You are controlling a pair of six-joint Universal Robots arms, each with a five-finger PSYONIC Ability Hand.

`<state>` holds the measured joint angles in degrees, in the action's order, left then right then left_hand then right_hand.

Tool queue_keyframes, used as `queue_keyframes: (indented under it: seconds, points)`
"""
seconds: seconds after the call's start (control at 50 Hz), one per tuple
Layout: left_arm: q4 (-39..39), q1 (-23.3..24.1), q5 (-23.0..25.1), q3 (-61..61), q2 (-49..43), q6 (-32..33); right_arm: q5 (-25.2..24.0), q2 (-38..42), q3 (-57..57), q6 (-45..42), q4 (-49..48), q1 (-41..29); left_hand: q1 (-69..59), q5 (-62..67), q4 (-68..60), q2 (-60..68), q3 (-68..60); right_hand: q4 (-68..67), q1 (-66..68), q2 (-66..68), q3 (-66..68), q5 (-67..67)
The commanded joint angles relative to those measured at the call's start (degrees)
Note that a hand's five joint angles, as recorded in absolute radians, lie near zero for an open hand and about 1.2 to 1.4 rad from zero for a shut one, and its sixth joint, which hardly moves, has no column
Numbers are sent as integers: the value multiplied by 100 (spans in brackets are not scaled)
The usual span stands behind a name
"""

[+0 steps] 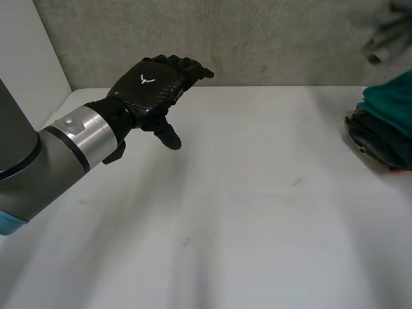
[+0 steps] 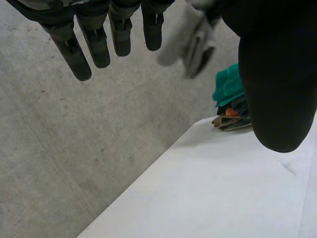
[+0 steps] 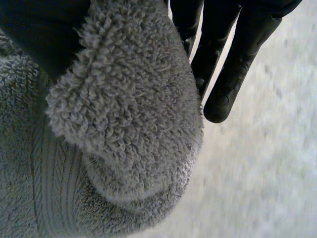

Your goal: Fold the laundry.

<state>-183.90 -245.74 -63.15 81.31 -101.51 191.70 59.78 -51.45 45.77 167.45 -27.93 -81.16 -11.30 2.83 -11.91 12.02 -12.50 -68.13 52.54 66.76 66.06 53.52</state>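
A grey terry towel (image 3: 124, 124) is bunched against my right hand (image 3: 228, 74), pinched between its thumb and fingers. From the left wrist view the same towel (image 2: 190, 44) hangs in the air above the far end of the table. My right hand (image 1: 386, 32) is raised above the table's far right corner. My left hand (image 1: 151, 87) hovers over the table's far left part, palm down, fingers straight and holding nothing. Its fingers (image 2: 81, 54) and thumb (image 2: 277, 74) are spread apart.
A pile of laundry sits at the table's right edge, with a teal cloth (image 1: 393, 103) on top of dark denim (image 1: 376, 141); the pile (image 2: 230, 99) also has an orange piece. A grey wall (image 1: 257, 38) stands behind the white table (image 1: 244, 212).
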Motion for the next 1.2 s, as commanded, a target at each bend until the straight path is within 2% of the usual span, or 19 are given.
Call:
queue_keyframes:
  seconds: [0.02,0.1,0.2,0.4,0.42,0.48,0.5,0.52,0.64,0.8,0.94,1.02,1.1,1.2]
  points:
    - [-5,44,4,60,0,8,-1238,583,1204,306,-957,1345,-228,75,-167,156,-108,-1187,2746,1324,1394,1648]
    - [-5,70,-4,69,9,8,-1801,864,1645,376,-1319,1830,-245,91,-184,173,-125,-1187,2746,1324,1394,1648]
    - [4,307,-4,96,18,17,-2146,944,2006,359,-1443,2095,-245,91,-184,173,-125,-1187,2746,1324,1394,1648]
    - [-5,536,-4,254,272,17,-2076,663,2191,385,-1540,2148,-245,91,-184,173,-125,-1187,2746,1324,1394,1648]
    - [-5,553,-4,280,299,17,-1997,558,2191,411,-1522,2148,-228,75,-167,156,-108,405,1153,-269,-198,55]
    - [-5,571,-4,298,325,8,-1839,435,2208,411,-1452,2139,-228,75,-167,156,-108,3355,-1796,-3219,-3148,-2894]
    - [-5,597,-4,289,325,8,-1673,347,2243,420,-1356,2139,-228,75,-167,156,-108,5463,-3905,-5327,-5256,-5003]
    - [-5,606,-4,289,325,8,-1558,312,2270,420,-1277,2139,-245,91,-184,173,-125,5813,-4254,-5676,-5606,-5352]
    - [-5,641,-4,298,334,8,-881,-92,2445,411,-189,2183,-228,75,-167,156,-108,5813,-4254,-5676,-5606,-5352]
    - [4,694,-13,307,343,-1,-749,-786,2911,341,1262,2253,-228,75,-167,156,-108,5813,-4254,-5676,-5606,-5352]
    - [4,791,-13,298,343,-9,-617,-1349,3500,262,1879,3008,-228,75,-167,156,-108,5813,-4254,-5676,-5606,-5352]
    - [-5,791,-13,298,395,-62,-143,-1552,3589,78,2142,3474,-228,75,-167,156,-108,5813,-4254,-5676,-5606,-5352]
    - [-5,782,-4,298,475,-194,673,-1649,3422,-413,2240,3843,-228,74,-167,156,-108,5813,-4254,-5676,-5606,-5352]
    - [-5,764,-13,263,545,-317,1290,-1832,3009,-626,2020,3792,-211,58,-150,139,-91,5813,-4254,-5676,-5606,-5352]
